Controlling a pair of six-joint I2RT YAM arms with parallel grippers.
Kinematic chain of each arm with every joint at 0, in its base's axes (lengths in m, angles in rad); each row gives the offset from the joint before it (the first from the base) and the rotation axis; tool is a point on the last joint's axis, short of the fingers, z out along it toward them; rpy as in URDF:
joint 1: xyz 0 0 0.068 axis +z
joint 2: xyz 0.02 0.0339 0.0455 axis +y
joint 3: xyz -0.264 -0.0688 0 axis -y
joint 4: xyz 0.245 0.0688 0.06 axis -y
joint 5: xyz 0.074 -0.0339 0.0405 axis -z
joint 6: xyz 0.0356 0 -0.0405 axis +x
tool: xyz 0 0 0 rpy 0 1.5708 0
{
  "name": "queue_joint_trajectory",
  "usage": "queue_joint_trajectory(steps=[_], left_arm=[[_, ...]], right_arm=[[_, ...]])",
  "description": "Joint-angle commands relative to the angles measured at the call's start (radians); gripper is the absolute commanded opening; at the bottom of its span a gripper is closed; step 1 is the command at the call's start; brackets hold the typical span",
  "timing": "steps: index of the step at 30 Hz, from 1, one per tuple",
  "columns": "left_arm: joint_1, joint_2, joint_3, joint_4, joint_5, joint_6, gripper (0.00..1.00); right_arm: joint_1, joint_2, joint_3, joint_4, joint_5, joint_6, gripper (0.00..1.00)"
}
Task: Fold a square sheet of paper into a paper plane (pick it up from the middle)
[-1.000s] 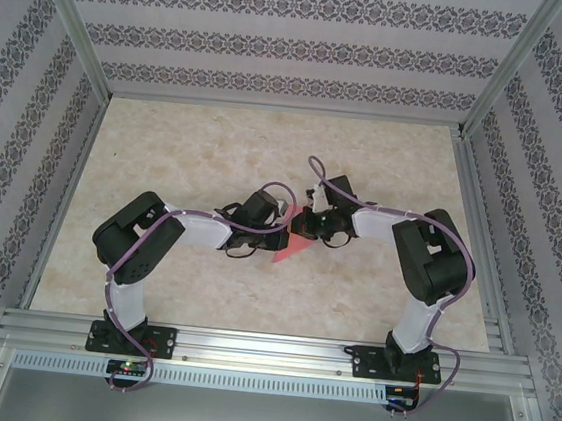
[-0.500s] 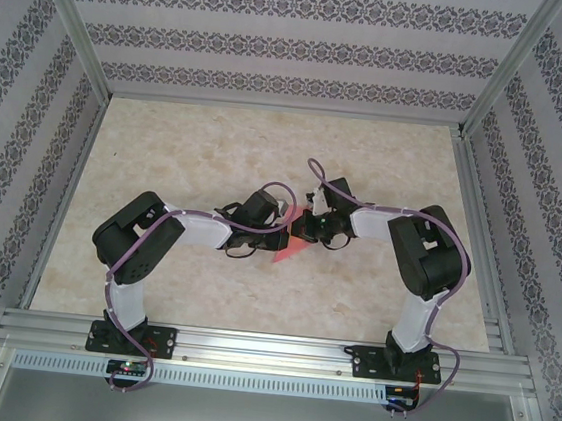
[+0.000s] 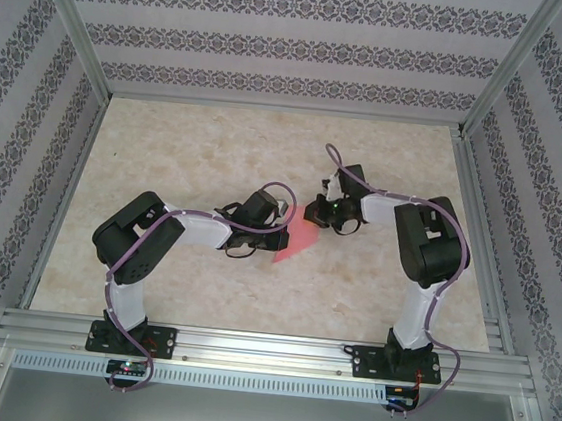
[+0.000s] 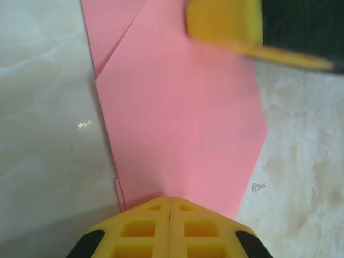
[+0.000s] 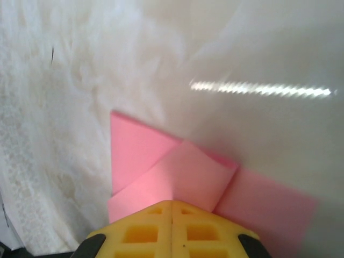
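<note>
The square sheet of paper (image 3: 296, 240) is pink, partly folded, and lies on the marble tabletop between my two arms. Up close, the paper (image 4: 183, 118) shows angled folded edges and a faint centre crease. My left gripper (image 4: 170, 201) is shut, and its yellow tip rests on the sheet's near end. The left gripper (image 3: 281, 239) sits at the paper's left side. My right gripper (image 5: 172, 203) is shut but holds no paper. The right gripper (image 3: 323, 213) is at the sheet's far end.
The tabletop (image 3: 187, 150) is pale marble, fenced by an aluminium frame (image 3: 247, 346) and patterned walls (image 3: 278, 49). One yellow finger of the right gripper (image 4: 226, 24) hangs over the far end of the sheet in the left wrist view.
My right gripper has moved back and to the right, away from the left gripper, and the pink paper has stayed in place. The left arm has stayed put.
</note>
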Motion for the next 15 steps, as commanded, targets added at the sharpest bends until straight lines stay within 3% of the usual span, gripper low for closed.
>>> queue_joint_trajectory(steps=[1, 9, 15], left_arm=[[0.008, 0.036, -0.040, -0.167, 0.026, 0.027, 0.00], [0.008, 0.040, -0.035, -0.161, 0.032, 0.029, 0.00], [0.008, 0.048, -0.019, -0.164, 0.027, 0.028, 0.00]], right_arm=[[-0.056, 0.027, 0.049, -0.001, 0.098, -0.036, 0.00], [-0.113, 0.059, 0.137, -0.050, 0.113, -0.053, 0.00], [-0.089, -0.127, 0.045, 0.022, 0.043, -0.015, 0.00]])
